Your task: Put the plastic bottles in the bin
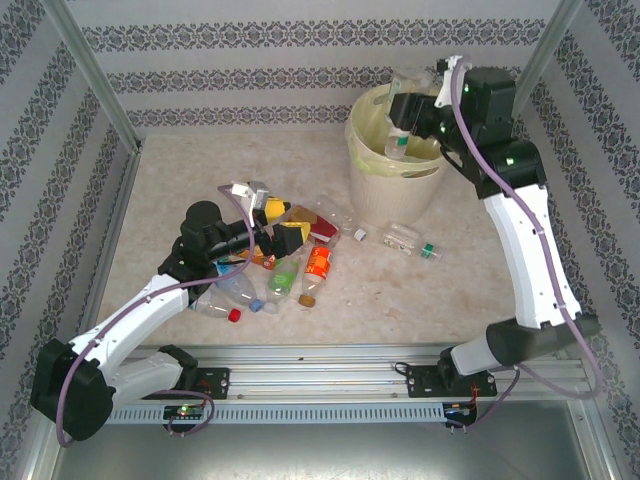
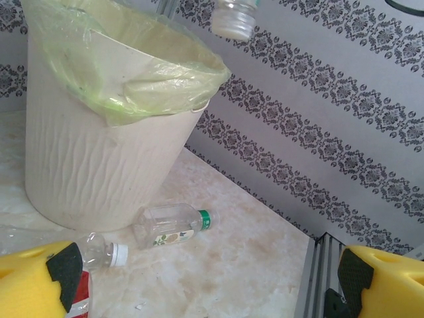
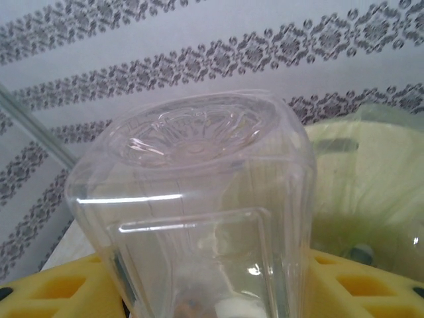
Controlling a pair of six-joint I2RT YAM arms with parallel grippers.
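My right gripper point(image 1: 412, 108) is shut on a clear plastic bottle point(image 1: 402, 128) that hangs cap down over the mouth of the bin point(image 1: 390, 200). In the right wrist view this bottle point(image 3: 199, 199) sits base-first between the yellow fingers of the gripper point(image 3: 212, 291), with the bag-lined bin point(image 3: 364, 199) behind. My left gripper point(image 1: 280, 222) stands open over a pile of several bottles point(image 1: 300, 265) at the table's middle left. Its wrist view shows the open gripper point(image 2: 205, 285), the bin point(image 2: 99, 172), a green-capped bottle point(image 2: 169, 225) and a white-capped bottle point(image 2: 99, 250) lying by the bin's foot.
Two loose bottles lie right of the pile near the bin, one green-capped point(image 1: 410, 241) and one white-capped point(image 1: 345, 225). A red-capped bottle point(image 1: 222, 305) lies at the pile's near edge. Patterned walls point(image 1: 300, 70) close in the table on three sides.
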